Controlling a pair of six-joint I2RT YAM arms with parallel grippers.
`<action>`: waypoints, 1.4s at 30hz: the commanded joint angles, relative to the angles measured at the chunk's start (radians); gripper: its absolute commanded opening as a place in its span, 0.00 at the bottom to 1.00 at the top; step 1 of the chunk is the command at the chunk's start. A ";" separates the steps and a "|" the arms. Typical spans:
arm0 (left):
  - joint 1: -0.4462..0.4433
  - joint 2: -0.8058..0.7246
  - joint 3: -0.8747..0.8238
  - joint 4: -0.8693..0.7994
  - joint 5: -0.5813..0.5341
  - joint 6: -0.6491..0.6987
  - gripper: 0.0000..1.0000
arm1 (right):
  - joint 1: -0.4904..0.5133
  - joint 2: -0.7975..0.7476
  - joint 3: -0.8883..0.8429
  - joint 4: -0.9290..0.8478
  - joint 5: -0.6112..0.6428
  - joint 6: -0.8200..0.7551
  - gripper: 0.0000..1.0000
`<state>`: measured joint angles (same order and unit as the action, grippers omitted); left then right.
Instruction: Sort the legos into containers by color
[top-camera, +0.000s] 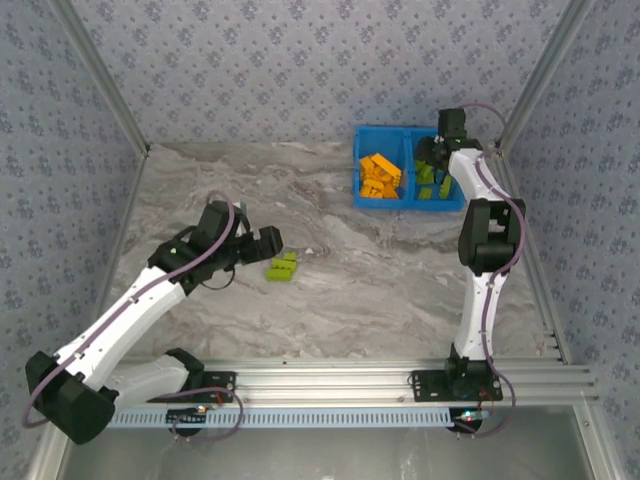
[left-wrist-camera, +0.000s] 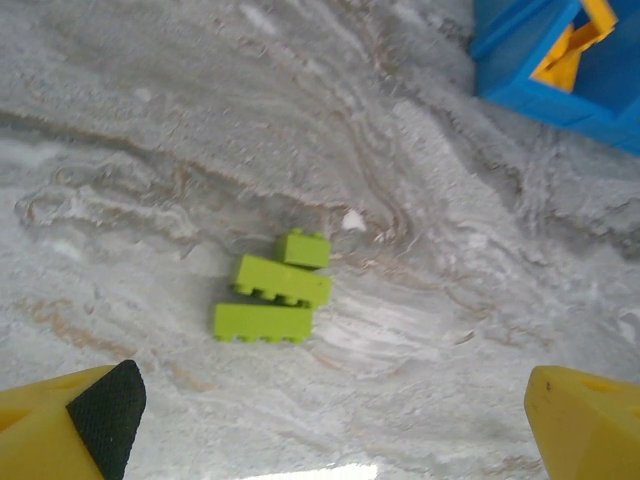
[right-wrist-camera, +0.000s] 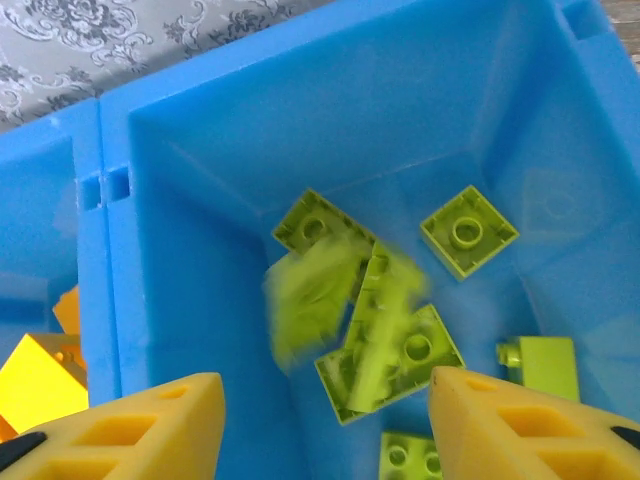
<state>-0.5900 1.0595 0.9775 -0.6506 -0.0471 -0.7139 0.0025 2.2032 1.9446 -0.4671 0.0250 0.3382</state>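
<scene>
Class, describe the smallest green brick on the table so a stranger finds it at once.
On the marble table, beside the left gripper, lie three green bricks. It is the short one, nearest the blue bin; its neighbours are long.

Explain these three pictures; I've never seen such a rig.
Two robot arms are bolted to a table's near edge. The wide picture is taken from above; the other two come from a camera on each wrist. Three green bricks lie on the table before the left tool, which is open and empty. The blue bin holds orange bricks in its left compartment, green ones in its right. The right tool hangs over the green side, jaws apart, holding nothing; one brick beneath looks blurred.
</scene>
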 joint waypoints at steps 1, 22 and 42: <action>0.001 -0.025 -0.054 0.007 -0.011 0.035 1.00 | 0.002 -0.077 0.032 -0.082 0.022 -0.032 0.59; -0.023 0.439 -0.127 0.286 0.045 0.242 0.99 | 0.262 -1.059 -0.902 0.043 0.079 0.015 1.00; -0.120 0.581 -0.057 0.245 -0.102 0.213 0.57 | 0.264 -1.114 -0.882 -0.031 0.002 0.110 1.00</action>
<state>-0.7033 1.6558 0.9218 -0.3691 -0.1455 -0.4984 0.2607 1.1160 1.0279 -0.4618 0.0475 0.4084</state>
